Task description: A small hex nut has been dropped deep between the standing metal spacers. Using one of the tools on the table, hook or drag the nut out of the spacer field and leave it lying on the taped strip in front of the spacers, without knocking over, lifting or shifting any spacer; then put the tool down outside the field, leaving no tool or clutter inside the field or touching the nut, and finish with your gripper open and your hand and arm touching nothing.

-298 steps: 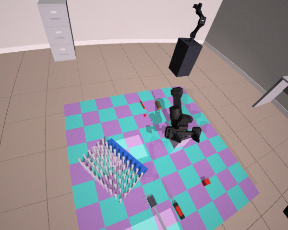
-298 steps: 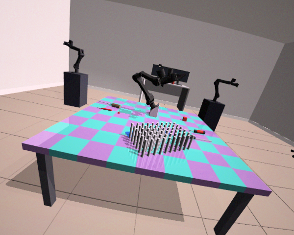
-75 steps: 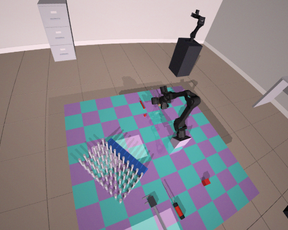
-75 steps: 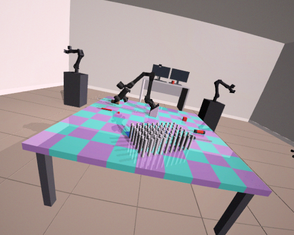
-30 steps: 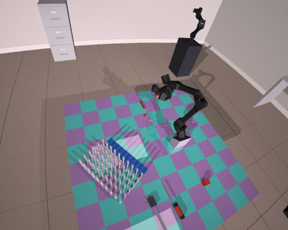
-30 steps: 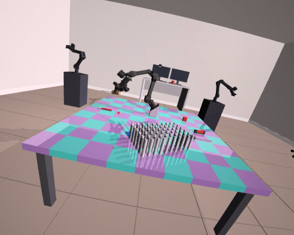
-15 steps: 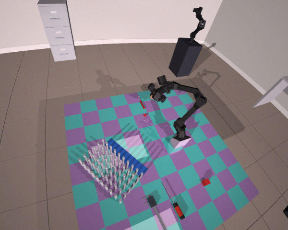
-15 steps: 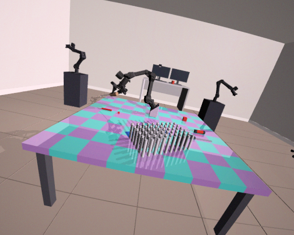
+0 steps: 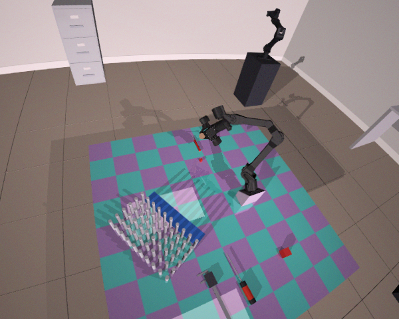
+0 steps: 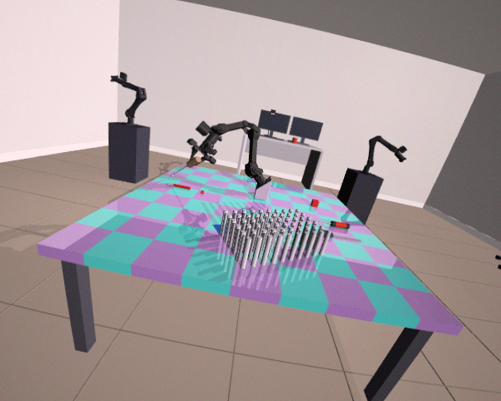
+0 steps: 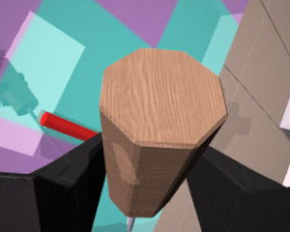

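My gripper (image 9: 204, 134) (image 10: 197, 159) (image 11: 146, 143) is shut on the wooden handle (image 9: 201, 136) (image 10: 193, 162) (image 11: 164, 99) of a tool, held in the air at the mat's far side. Its thin metal shaft (image 10: 179, 171) slants down away from the gripper in the exterior view. Many standing metal spacers (image 9: 165, 218) (image 10: 244, 254) form a dense field, far from the gripper. The blue taped strip (image 9: 189, 226) (image 10: 216, 229) runs along one side of them. I cannot make out the hex nut among the spacers; none shows on the visible part of the strip.
A red-and-black-handled tool (image 9: 247, 292) (image 10: 340, 225) and a dark block-headed tool (image 9: 211, 280) lie beside the field. A red stick (image 9: 197, 145) (image 10: 181, 186) (image 11: 68, 126) and a small red piece (image 9: 200, 159) (image 10: 202, 192) lie near my gripper's side. A red block (image 9: 284, 252) (image 10: 315, 202) sits beyond the arm's base.
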